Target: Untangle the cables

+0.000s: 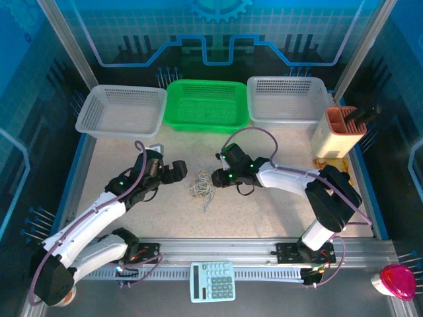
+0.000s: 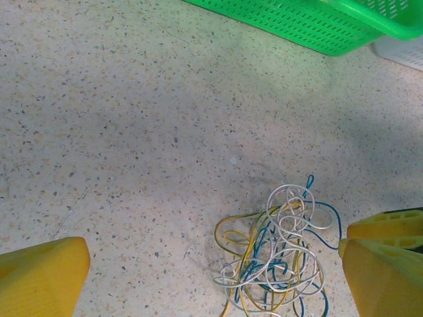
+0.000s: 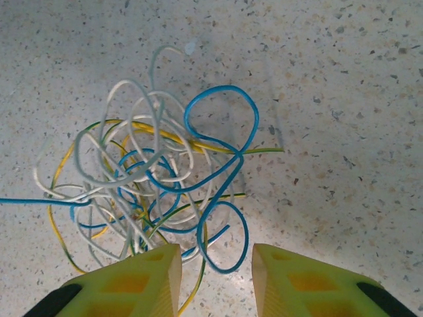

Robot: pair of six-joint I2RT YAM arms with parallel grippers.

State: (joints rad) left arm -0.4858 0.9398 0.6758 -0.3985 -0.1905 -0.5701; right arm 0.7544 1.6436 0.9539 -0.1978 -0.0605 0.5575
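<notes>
The cables [image 1: 201, 185] lie as one tangled bundle of thin blue, white and yellow cords on the speckled table, between my two grippers. My left gripper [image 1: 182, 170] hovers just left of the bundle, wide open and holding nothing. In the left wrist view the cables [image 2: 281, 254] sit toward the right finger of that gripper [image 2: 211, 257]. My right gripper [image 1: 217, 177] is at the bundle's right side. In the right wrist view the cables [image 3: 152, 185] spread ahead of the right gripper [image 3: 217, 264]. Its jaws stand narrowly apart, with a blue loop [image 3: 228, 241] lying in the gap, unpinched.
Three baskets line the back: white [image 1: 122, 109], green [image 1: 205, 104] and white [image 1: 287, 99]. A beige and orange holder [image 1: 340, 132] stands at the back right. A calculator [image 1: 213, 281] and a pink object [image 1: 396, 281] lie beyond the near rail.
</notes>
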